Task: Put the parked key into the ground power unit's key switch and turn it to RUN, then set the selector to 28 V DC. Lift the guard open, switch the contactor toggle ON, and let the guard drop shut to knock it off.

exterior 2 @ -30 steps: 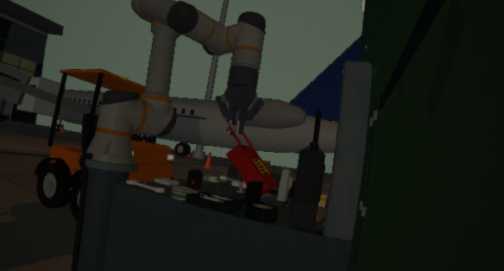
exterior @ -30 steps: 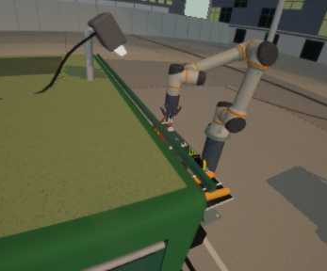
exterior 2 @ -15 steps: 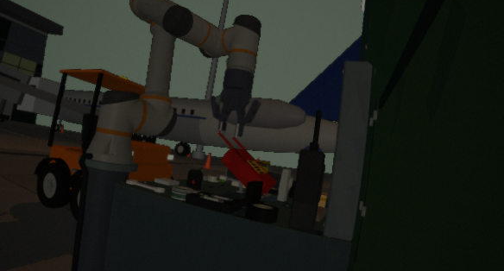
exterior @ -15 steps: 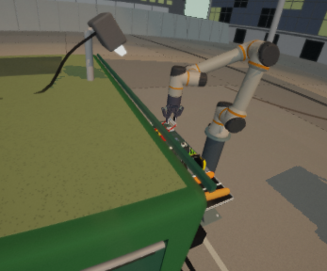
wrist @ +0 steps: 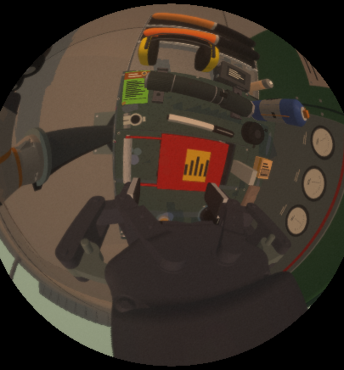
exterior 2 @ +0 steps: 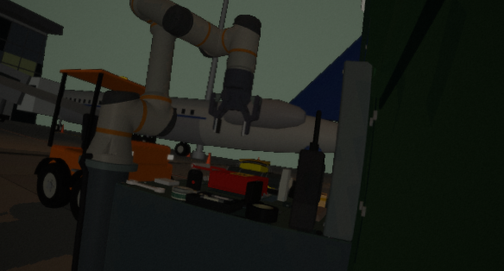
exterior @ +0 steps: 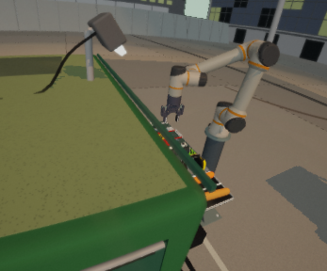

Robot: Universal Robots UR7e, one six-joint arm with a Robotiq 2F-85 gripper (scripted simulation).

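Note:
The toggle under the red guard (wrist: pixel 193 163) is hidden, and the guard lies flat and shut on the panel, its yellow label with black bars facing up. My gripper (wrist: pixel 175 195) hangs open and empty above the guard's near edge. In the second side camera the gripper (exterior 2: pixel 233 124) is well above the guard (exterior 2: pixel 235 180). A black round knob (wrist: pixel 252 133) sits on the panel beyond the guard's right corner. I cannot make out the key or the key switch.
The green power unit (exterior: pixel 76 155) fills the left, with the panel shelf (exterior: pixel 189 157) along its edge. Yellow ear defenders (wrist: pixel 178 53), a black torch (wrist: pixel 198 90), a blue-ended tool (wrist: pixel 283 111) and three gauges (wrist: pixel 313 182) surround the guard. A black radio (exterior 2: pixel 308 182) stands upright by the unit.

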